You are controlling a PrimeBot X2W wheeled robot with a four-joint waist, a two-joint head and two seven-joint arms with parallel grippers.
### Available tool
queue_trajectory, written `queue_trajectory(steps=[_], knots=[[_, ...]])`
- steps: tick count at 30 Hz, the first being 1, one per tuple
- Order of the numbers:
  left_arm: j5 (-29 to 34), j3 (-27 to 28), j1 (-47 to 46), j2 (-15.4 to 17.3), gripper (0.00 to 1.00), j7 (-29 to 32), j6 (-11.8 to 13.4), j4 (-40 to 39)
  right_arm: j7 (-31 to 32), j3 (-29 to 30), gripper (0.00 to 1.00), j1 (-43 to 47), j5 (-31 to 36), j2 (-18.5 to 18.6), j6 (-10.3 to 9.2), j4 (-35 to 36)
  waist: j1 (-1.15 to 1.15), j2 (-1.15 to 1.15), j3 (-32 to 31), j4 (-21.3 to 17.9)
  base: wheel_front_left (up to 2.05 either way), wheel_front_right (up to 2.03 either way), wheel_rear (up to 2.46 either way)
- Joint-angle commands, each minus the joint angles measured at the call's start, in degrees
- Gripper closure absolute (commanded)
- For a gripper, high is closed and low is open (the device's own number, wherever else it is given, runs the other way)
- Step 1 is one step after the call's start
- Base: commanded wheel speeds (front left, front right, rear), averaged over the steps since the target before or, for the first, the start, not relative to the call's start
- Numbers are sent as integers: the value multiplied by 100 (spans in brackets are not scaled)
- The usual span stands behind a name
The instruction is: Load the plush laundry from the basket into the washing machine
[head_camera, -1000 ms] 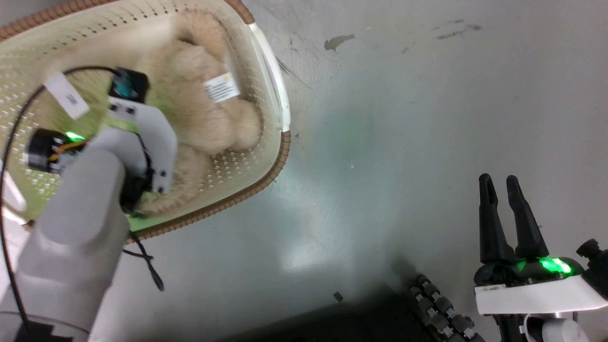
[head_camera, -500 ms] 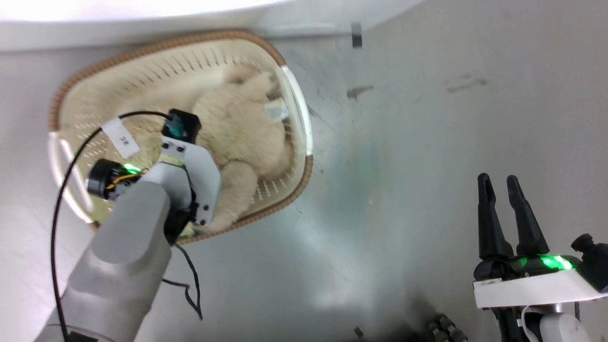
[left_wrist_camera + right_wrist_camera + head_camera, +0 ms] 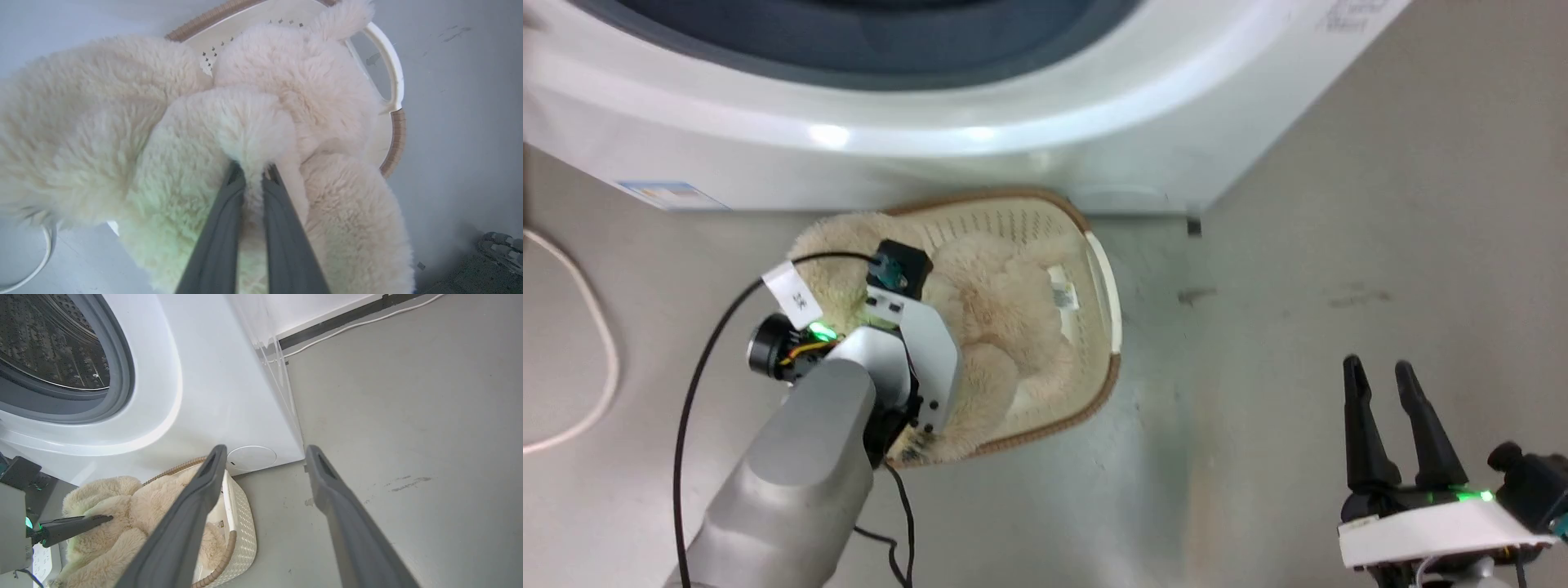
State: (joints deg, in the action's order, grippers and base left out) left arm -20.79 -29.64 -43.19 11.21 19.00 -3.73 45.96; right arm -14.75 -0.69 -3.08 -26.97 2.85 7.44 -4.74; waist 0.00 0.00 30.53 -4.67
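The plush laundry (image 3: 992,322) is a fluffy cream heap, raised and spilling over the left rim of the basket (image 3: 1104,384). In the left wrist view my left gripper (image 3: 253,169) is shut on a fold of the plush laundry (image 3: 249,122), above the basket (image 3: 394,134). The right wrist view shows one left finger (image 3: 77,524) pressed into the plush laundry (image 3: 122,506). The washing machine (image 3: 1029,114) stands right behind the basket, its steel drum (image 3: 45,339) uncovered. My right gripper (image 3: 1376,367) hangs open over bare floor at the lower right, its fingers (image 3: 192,510) empty.
A white cable (image 3: 600,343) loops on the grey floor at the left. Another white cable (image 3: 367,322) runs along the wall base beside the washer. A dark ribbed part (image 3: 500,245) lies on the floor at the lower right of the left wrist view.
The head camera has swung up, bringing the washing machine into view. My left gripper has risen with the plush, which now bulges above the basket's rim. The right gripper stays open.
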Motion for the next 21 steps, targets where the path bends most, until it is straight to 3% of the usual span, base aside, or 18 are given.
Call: queue_trajectory(steps=[1, 11, 21], knots=[[-27, -26, 85, -41, 100, -110, -27, 4, -25, 33, 0, 78, 40, 3, 5, -53, 0, 0, -464, 258, 0, 0, 0], [-9, -142, 391, -144, 100, -757, 15, -80, -25, 130, 0, 369, 89, 3, 5, -280, 0, 0, -1305, 517, 0, 0, 0], [-38, -64, 651, -117, 100, -1571, 222, -313, -25, 205, 0, 660, 85, 3, 5, -424, 0, 0, -1940, 644, 0, 0, 0]])
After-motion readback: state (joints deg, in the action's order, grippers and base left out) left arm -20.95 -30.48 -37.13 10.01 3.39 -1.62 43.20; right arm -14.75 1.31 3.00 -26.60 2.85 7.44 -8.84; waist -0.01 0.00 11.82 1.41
